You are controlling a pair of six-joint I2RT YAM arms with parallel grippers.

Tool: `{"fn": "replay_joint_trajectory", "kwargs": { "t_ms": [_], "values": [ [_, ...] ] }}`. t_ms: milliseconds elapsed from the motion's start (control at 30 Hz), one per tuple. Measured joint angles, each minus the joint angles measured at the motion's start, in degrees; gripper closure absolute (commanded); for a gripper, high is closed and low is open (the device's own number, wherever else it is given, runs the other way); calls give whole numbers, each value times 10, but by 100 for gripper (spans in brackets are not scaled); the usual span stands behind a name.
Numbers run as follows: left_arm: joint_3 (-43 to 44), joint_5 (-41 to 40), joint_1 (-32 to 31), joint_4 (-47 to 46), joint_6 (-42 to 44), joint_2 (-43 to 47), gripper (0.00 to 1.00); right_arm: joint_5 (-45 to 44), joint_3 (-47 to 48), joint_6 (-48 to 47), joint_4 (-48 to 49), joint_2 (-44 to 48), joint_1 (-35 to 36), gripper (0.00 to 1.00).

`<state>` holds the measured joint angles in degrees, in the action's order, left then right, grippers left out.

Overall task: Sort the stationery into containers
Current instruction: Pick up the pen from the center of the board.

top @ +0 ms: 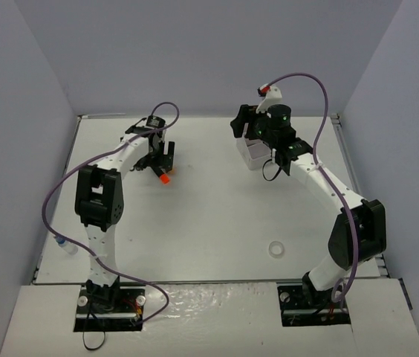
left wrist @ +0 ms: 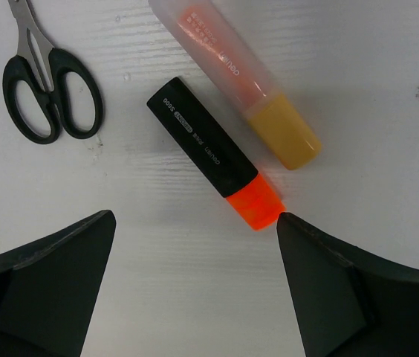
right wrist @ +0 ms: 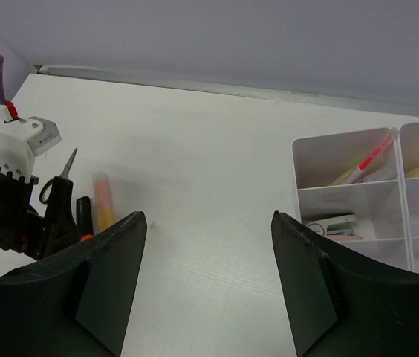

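Observation:
In the left wrist view an orange-black highlighter [left wrist: 213, 152] lies flat on the white table, orange cap toward me. A peach highlighter [left wrist: 243, 78] lies beside it, and small black scissors [left wrist: 50, 89] are at the upper left. My left gripper [left wrist: 195, 223] hangs open just short of them, its right fingertip [left wrist: 291, 227] next to the orange cap. From above, the left gripper [top: 162, 165] is at the back left. My right gripper [right wrist: 208, 216] is open and empty over bare table, left of the white organiser box [right wrist: 343, 186], which holds a pink pen [right wrist: 369, 160].
A white tape ring [top: 275, 248] lies alone near the front right of the table. The organiser [top: 254, 155] sits under the right arm's wrist at the back. High walls enclose the table. A small clear object [top: 65, 245] lies just inside the left edge.

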<state>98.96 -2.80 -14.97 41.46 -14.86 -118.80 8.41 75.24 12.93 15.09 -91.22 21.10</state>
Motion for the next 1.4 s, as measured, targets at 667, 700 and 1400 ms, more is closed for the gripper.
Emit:
{"fn": "replay_joint_trajectory", "kwargs": {
  "t_ms": [667,700,1400],
  "values": [
    [22,7,3,-38,-50,-75,73,-17,-9,-35,-26,39,0,34],
    [13,10,3,-44,-52,-71,79,-19,-9,-37,-26,41,0,34],
    [-132,131,-7,-20,50,249,100,69,45,20,-74,39,19,33]
  ]
}}
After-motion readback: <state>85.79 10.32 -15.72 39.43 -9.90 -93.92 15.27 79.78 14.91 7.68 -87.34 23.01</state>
